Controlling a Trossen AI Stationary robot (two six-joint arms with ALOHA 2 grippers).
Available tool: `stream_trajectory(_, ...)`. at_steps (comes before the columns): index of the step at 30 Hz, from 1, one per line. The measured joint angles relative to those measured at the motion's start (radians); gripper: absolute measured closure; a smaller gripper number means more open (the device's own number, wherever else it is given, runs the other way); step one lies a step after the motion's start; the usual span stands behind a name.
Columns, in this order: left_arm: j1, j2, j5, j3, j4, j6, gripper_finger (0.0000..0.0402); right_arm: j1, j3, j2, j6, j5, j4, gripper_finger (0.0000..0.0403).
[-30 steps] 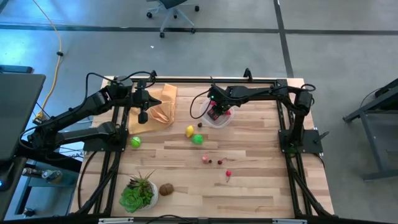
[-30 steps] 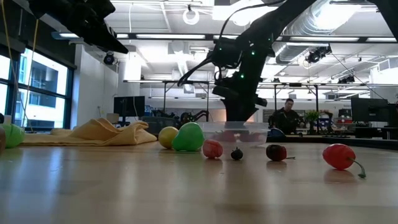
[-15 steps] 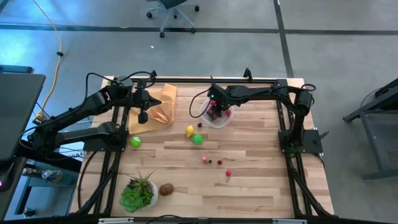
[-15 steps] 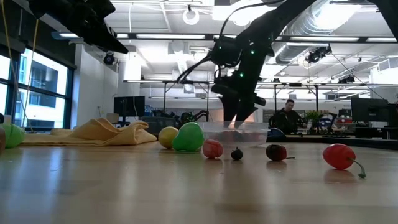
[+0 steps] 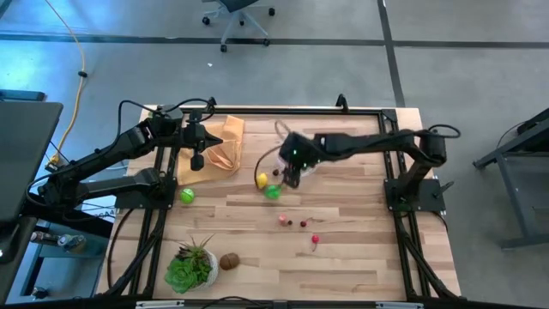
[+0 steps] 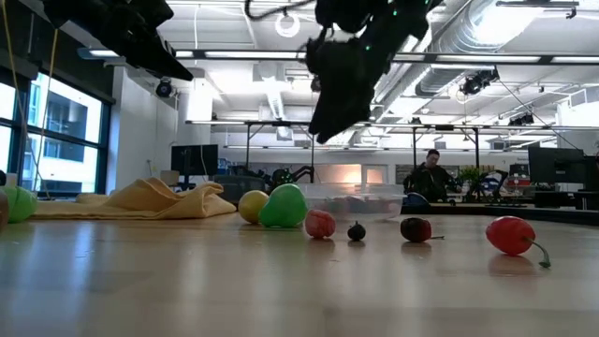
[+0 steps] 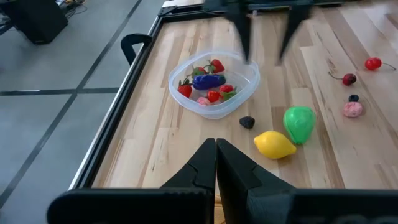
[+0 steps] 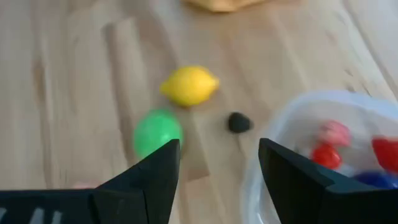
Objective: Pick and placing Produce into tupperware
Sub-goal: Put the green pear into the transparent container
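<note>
The tupperware, a clear tub on the table, holds several red, blue and pink produce pieces. Just outside it lie a yellow lemon, a green piece and a small black piece. My right gripper hangs open and empty above the table beside the tub, over these three pieces; the left wrist view shows it too. More produce lies toward the near edge: pink, dark and red. My left gripper is shut and hovers over the tan-orange cloth.
A green ball lies near the left edge. A potted plant and a brown piece stand at the near left. Black frame rails run along the table's sides. A person sits in the room beyond.
My right gripper has risen out of the tupperware and swung toward the table's near left, ending above the lemon and the green piece, and it has rolled about its own axis. The produce and the tub have stayed put.
</note>
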Motion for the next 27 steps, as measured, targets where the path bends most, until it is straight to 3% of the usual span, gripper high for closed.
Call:
stream_trajectory(8,0.000,0.000,0.000,0.000,0.000,0.000,0.0399,0.142,-0.011,0.071,-0.321,0.103,0.053,0.0192)
stream_trajectory(13,0.000,0.000,0.000,0.000,0.000,0.000,0.0399,0.151,-0.011,0.123,-0.310,0.133,0.082,0.0192)
stream_trajectory(18,0.000,0.000,0.000,0.000,0.000,0.000,0.0399,0.142,-0.011,0.158,-0.339,0.069,0.169,0.0187)
stream_trajectory(27,0.000,0.000,0.000,0.000,0.000,0.000,0.0399,0.142,-0.011,0.206,-0.331,0.049,0.215,0.0173)
